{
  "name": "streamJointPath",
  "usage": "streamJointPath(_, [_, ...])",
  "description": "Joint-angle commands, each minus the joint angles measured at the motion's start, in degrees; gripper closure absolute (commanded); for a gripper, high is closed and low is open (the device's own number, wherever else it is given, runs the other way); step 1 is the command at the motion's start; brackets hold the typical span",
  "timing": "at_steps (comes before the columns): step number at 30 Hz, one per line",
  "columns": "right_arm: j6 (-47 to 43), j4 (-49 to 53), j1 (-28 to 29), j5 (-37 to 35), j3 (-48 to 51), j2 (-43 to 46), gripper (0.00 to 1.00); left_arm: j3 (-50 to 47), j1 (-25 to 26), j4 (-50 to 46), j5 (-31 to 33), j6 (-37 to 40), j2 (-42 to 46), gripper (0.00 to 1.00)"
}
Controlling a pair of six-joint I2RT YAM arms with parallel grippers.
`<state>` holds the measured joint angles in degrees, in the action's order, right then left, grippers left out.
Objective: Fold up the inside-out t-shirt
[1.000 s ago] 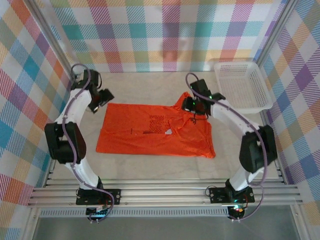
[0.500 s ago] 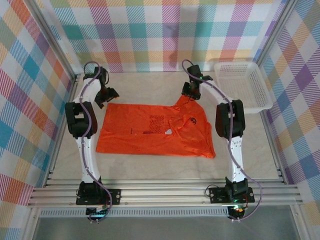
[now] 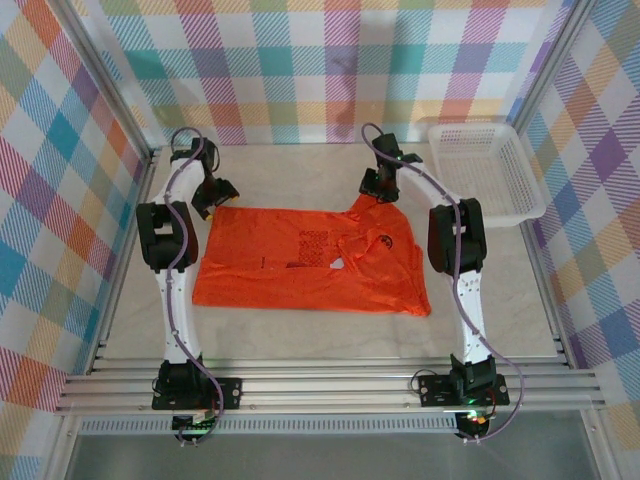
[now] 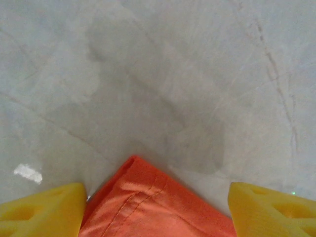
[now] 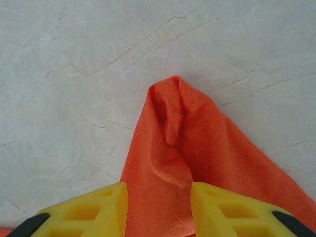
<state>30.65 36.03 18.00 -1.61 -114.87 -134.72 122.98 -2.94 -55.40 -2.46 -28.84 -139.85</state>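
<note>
We see our left gripper (image 4: pixel 156 193) with its yellow fingers (image 4: pixel 44 207) spread wide at the bottom corners of the left wrist view, and a hemmed corner of the shirt (image 4: pixel 143 197) poking up between them. Our right gripper (image 5: pixel 157 192) is parted more narrowly. It straddles a raised ridge of orange cloth at the bottom centre of its view and, as far as we can tell, is not yet pinching it. From above, the shirt lies mostly flat in the middle of the table (image 3: pixel 290 170), with a gripper at each end of its upper edge (the right-hand end is rumpled, with a flap turned over). We judge the risks to be these. The thin cloth lies flush on the table, so a left close made too high would slide over the corner and catch nothing. The right could take just one layer of the ridge, or too little of it, and that edge would sag or drop on lifting. Uneven grips would drag the shirt askew.
</note>
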Motion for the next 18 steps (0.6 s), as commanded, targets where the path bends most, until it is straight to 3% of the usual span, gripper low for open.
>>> streamJointPath(1, [0.5,-0.2,0.1,1.6,0.6,-1.1,0.62,1.1,-0.9,-1.0,-0.7,0.2,-2.7,0.25])
streamJointPath(5, [0.1,0.2,0.0,1.6,0.9,-1.4,0.57,1.2,-0.9,-1.1,-0.6,0.2,-3.0,0.26])
streamJointPath(8, [-0.2,0.6,0.0,1.5,1.2,-1.7,0.54,1.3,-0.9,-1.0,-0.6,0.3,-3.1,0.32])
streamJointPath(13, [0.2,-0.1,0.1,2.4,2.3,-2.0,0.56,0.9,-0.9,-1.1,-1.7,0.3,-3.2,0.72])
streamJointPath(18, [0.5,-1.2,0.1,2.9,3.7,-1.5,0.65,0.7,-0.9,-1.4,-1.3,0.2,-2.3,0.94])
